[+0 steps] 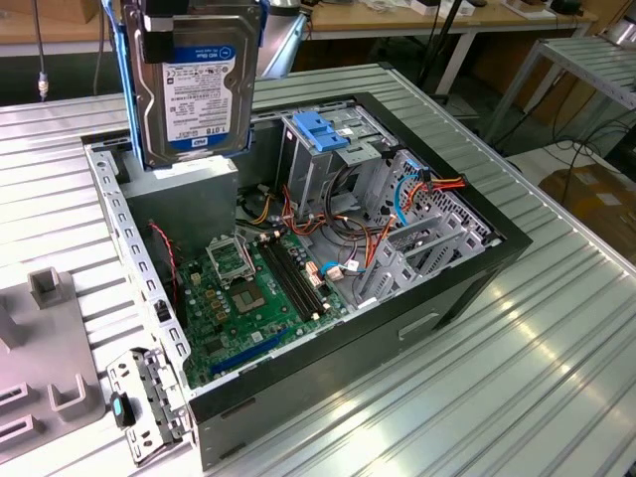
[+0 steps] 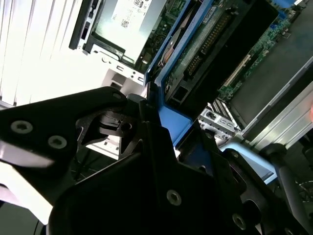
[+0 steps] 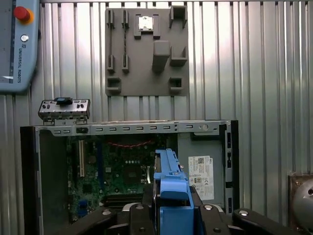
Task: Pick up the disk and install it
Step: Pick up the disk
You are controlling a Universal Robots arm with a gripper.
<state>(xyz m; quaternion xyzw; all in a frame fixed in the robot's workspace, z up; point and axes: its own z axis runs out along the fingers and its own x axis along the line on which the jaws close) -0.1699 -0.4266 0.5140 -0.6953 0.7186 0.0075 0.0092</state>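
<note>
The disk (image 1: 194, 89) hangs upright above the back of the open computer case (image 1: 477, 268), over its grey power-supply box (image 1: 184, 194). It is silver metal with a white label and a blue band, and a blue carrier runs along its edges. My gripper (image 1: 199, 18) is shut on the disk's top end. In the first wrist view the carrier's blue end tab (image 3: 171, 188) sits between the black fingers (image 3: 134, 218), with the case below. The second wrist view shows the disk's circuit-board side (image 2: 205, 44) and its blue carrier rail (image 2: 168, 117) clamped in the gripper (image 2: 161, 134).
Inside the case are a green motherboard (image 1: 248, 288), a tall metal drive cage with a blue latch (image 1: 323, 129), and loose orange and blue cables (image 1: 417, 189). A grey fixture plate (image 1: 45, 358) and a metal bracket (image 1: 149, 402) lie beside the case. A teach pendant (image 3: 17, 44) rests on the ribbed table.
</note>
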